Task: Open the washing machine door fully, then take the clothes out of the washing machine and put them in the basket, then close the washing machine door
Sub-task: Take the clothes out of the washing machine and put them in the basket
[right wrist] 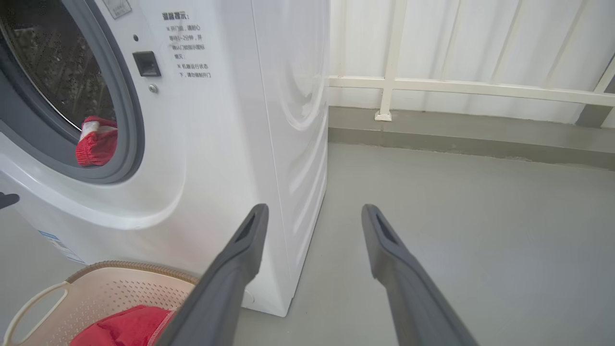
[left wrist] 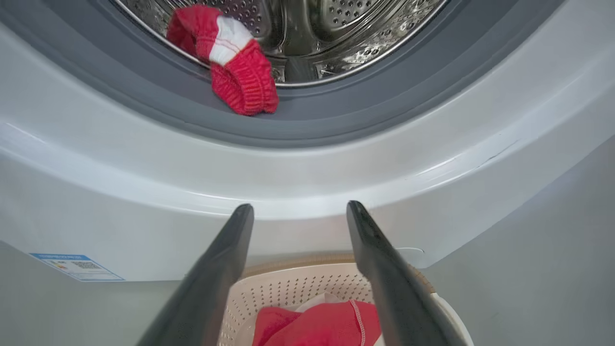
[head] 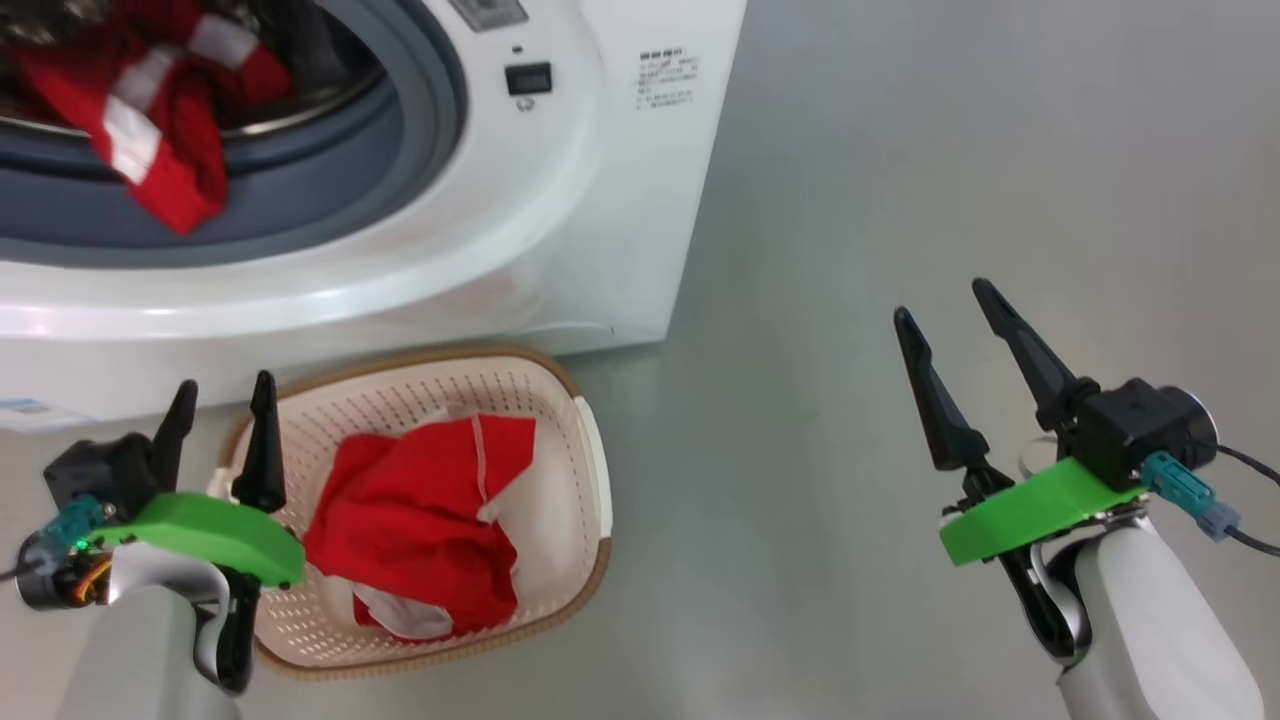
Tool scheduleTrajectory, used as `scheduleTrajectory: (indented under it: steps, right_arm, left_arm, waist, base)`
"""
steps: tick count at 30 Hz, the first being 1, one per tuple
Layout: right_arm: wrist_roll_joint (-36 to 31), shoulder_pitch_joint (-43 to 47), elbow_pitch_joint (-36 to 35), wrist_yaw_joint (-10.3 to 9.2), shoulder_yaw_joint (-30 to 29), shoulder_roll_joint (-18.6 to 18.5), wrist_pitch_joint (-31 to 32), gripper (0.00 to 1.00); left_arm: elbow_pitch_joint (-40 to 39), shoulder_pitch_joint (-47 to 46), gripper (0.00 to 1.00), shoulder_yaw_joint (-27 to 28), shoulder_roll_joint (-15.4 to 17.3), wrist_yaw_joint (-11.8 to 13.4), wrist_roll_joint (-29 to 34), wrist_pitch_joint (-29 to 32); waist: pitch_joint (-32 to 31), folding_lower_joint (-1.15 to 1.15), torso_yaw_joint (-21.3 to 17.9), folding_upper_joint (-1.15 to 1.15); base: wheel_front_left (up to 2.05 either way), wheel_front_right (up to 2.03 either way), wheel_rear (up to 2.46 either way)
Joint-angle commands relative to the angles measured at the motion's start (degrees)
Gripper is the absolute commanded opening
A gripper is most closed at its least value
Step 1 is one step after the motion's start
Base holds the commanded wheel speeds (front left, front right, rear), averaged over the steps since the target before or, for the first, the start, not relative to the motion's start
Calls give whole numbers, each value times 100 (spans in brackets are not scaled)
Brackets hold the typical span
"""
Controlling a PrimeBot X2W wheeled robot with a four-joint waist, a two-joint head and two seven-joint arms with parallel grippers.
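Left arm: the left gripper (head: 226, 382) is low at the head view's left, its fingers pointing up at the washing machine (head: 600, 150) from over the basket's left edge.
Left gripper state: jaws parted by a moderate gap, nothing between them.
Right arm: the right gripper (head: 942, 300) hangs over bare grey floor (head: 900, 150), right of the machine's corner and well apart from the basket, its fingers leaning up and left.
Right gripper state: jaws spread about as wide as the left's, empty.
Basket: the cream perforated basket (head: 420, 395) stands on the floor just beside the machine's front.
Basket contents: a crumpled red garment with white trim (head: 420, 520).
Washing machine: its round mouth is uncovered.
Machine contents: a red striped garment (head: 160, 130) lies at the lip of the steel drum (left wrist: 346, 29) and droops onto the grey gasket (head: 420, 150).
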Motion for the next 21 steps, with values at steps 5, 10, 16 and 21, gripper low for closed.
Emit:
scheduleTrajectory:
  steps: [5,10,16,21]
  right_arm:
    - [89,341,-90,9,46,-75,-27,100]
    - [113,564,-83,9,-35,-117,-27,100]
    - [147,850,-108,9,-171,-140,-27,100]
    - [182,1037,-111,9,-242,-180,-27,100]
  left_arm:
    - [-892,528,100,562,48,11,455,-71]
    - [-1478,941,100,822,-104,-10,676,-71]
    - [-2169,1539,100,1031,-247,-27,900,-71]
    - [-2689,2034,100,1173,-388,-32,999,-71]
  waist:
    - [-599,0,197,0]
    - [-889,0,244,0]
    - [-1198,0,258,0]
    - [-1395,0,281,0]
  base:
    - [0,0,0]
    - [0,0,0]
    - [0,0,0]
    - [0,0,0]
